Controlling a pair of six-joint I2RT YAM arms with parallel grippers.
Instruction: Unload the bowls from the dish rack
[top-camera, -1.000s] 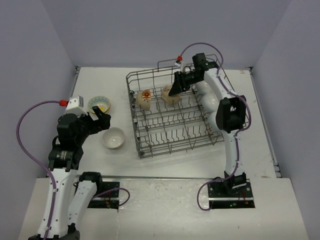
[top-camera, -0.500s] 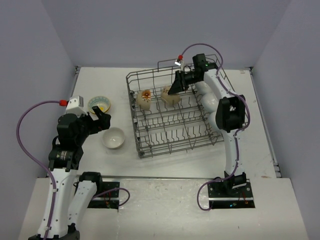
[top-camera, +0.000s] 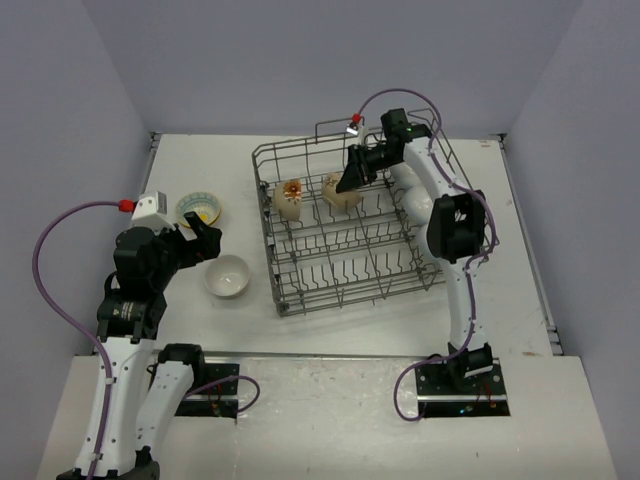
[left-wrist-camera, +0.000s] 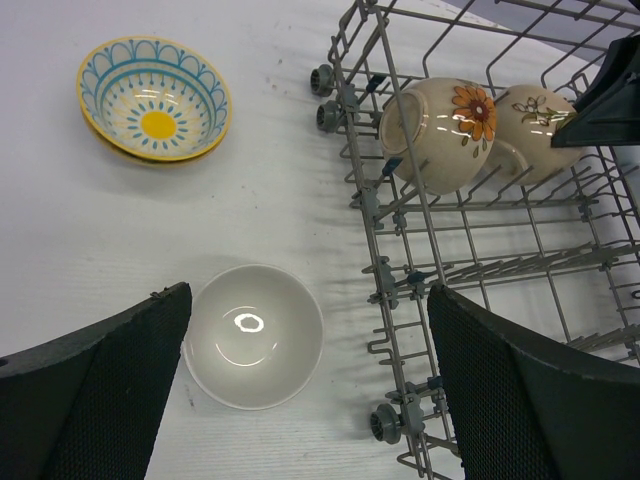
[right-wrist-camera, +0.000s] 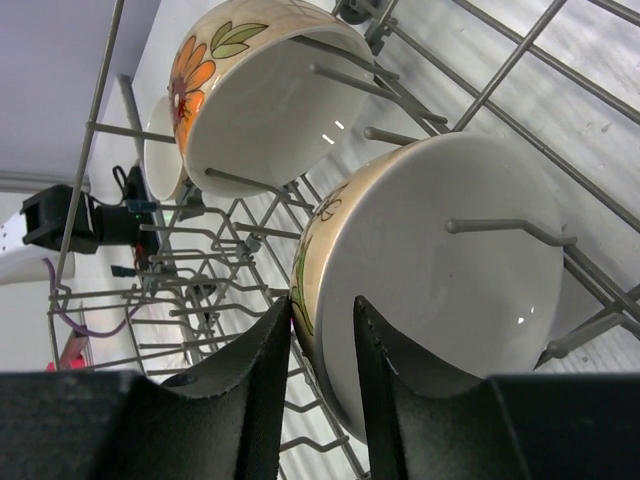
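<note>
Two cream flower-patterned bowls stand on edge among the tines at the back of the grey wire dish rack (top-camera: 350, 270): one on the left (top-camera: 290, 197), one on the right (top-camera: 338, 192). My right gripper (top-camera: 348, 183) reaches down onto the right bowl. In the right wrist view its jaws (right-wrist-camera: 322, 305) are closing on that bowl's (right-wrist-camera: 450, 300) rim, one finger outside, one inside. The other cream bowl (right-wrist-camera: 260, 100) leans just beyond. My left gripper (left-wrist-camera: 308, 300) hangs open above a plain white bowl (left-wrist-camera: 254, 335) on the table, holding nothing.
A teal-rimmed bowl with a yellow centre (top-camera: 199, 209) sits on the table left of the rack, stacked on another. The white bowl (top-camera: 227, 275) lies close to the rack's left wall (left-wrist-camera: 390, 290). Upright tines (right-wrist-camera: 200, 260) crowd around the right cream bowl.
My right gripper's jaws have narrowed around the right cream bowl's rim. The left arm and all bowls stay where they were.
</note>
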